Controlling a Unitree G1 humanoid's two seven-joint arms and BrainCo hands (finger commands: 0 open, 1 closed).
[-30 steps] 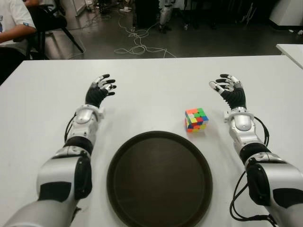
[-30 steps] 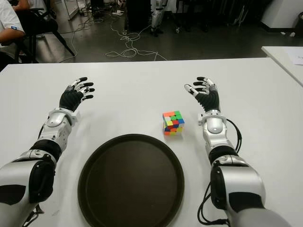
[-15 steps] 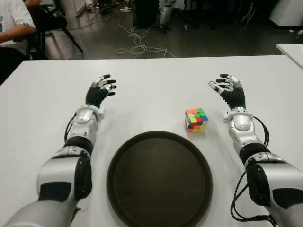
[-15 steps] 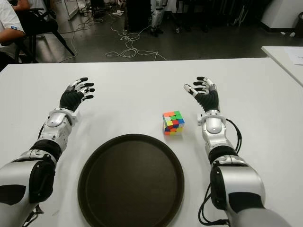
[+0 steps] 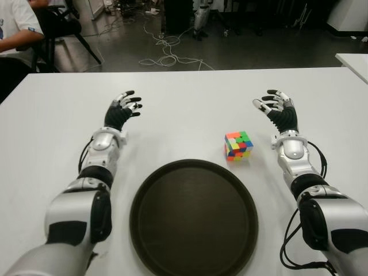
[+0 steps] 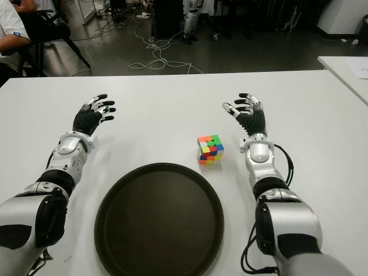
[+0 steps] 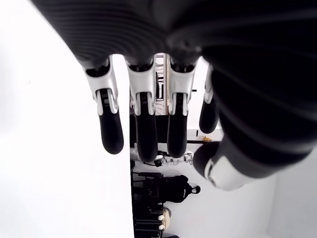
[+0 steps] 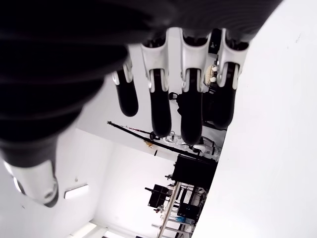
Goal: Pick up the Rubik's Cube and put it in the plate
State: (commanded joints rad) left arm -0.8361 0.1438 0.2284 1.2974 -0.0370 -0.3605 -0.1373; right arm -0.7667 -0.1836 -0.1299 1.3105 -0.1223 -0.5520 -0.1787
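Observation:
The Rubik's Cube [image 5: 238, 145] sits on the white table [image 5: 184, 98], just beyond the far right rim of the round dark plate [image 5: 194, 215]. My right hand [image 5: 276, 107] is over the table to the right of the cube and a little farther away, fingers spread, holding nothing. My left hand [image 5: 122, 107] shows at the far left of the plate, also open and holding nothing. Both wrist views show only straight fingers [image 7: 141, 124] [image 8: 159, 106] with nothing between them.
A person [image 5: 16, 34] sits on a chair beyond the table's far left corner. Cables [image 5: 167, 54] lie on the floor behind the table. The corner of another white table [image 5: 353, 60] shows at the right.

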